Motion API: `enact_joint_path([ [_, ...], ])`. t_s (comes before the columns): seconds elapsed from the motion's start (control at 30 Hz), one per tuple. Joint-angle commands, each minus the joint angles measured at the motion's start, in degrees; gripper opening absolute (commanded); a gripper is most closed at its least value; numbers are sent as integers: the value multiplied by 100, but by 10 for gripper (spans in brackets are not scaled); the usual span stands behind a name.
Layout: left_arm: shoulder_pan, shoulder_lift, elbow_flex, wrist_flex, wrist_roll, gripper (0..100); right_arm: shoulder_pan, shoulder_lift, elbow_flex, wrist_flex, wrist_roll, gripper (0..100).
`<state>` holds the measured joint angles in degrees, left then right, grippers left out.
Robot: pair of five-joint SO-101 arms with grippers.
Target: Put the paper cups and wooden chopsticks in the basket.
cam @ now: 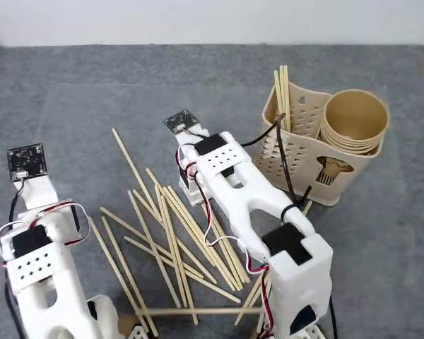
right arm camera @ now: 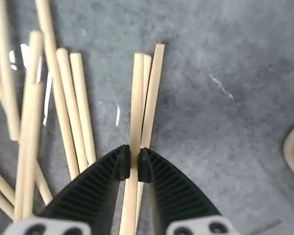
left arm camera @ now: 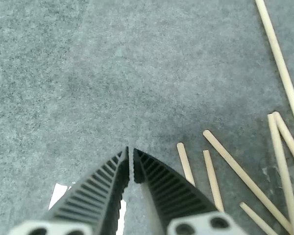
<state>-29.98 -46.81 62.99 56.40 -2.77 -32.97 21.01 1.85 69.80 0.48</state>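
The right gripper (right arm camera: 133,164) is clenched on a wooden chopstick (right arm camera: 136,98) that lies on the grey mat (right arm camera: 225,58), with two more sticks pressed against it. Other loose chopsticks (right arm camera: 73,103) lie just beside the gripper's fingers. Off to that gripper's far side stands the basket (cam: 297,159), holding stacked paper cups (cam: 353,116). The left gripper (left arm camera: 131,164) is closed on nothing, with chopstick ends near it.
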Motion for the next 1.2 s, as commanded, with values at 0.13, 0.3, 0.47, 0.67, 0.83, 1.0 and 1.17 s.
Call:
enact_joint_path([
  [0.13,-9,-132,-40,-114,-44,15,-233,207,-79,-66,-53,123],
  [0.3,-9,-132,-40,-114,-44,15,-224,426,-149,-101,-53,122],
  [0.47,-9,-132,-40,-114,-44,15,-242,857,-185,-101,-53,122],
  [0.67,-9,-132,-40,-114,-44,15,-268,1068,-448,-57,-18,20],
  [0.83,-9,-132,-40,-114,-44,15,-277,752,-501,-31,0,7],
  [1.0,-9,-132,-31,-114,-44,15,-259,-233,-519,312,264,7],
  [1.17,-9,-132,-31,-114,-44,15,-154,-1393,-527,330,290,7],
])
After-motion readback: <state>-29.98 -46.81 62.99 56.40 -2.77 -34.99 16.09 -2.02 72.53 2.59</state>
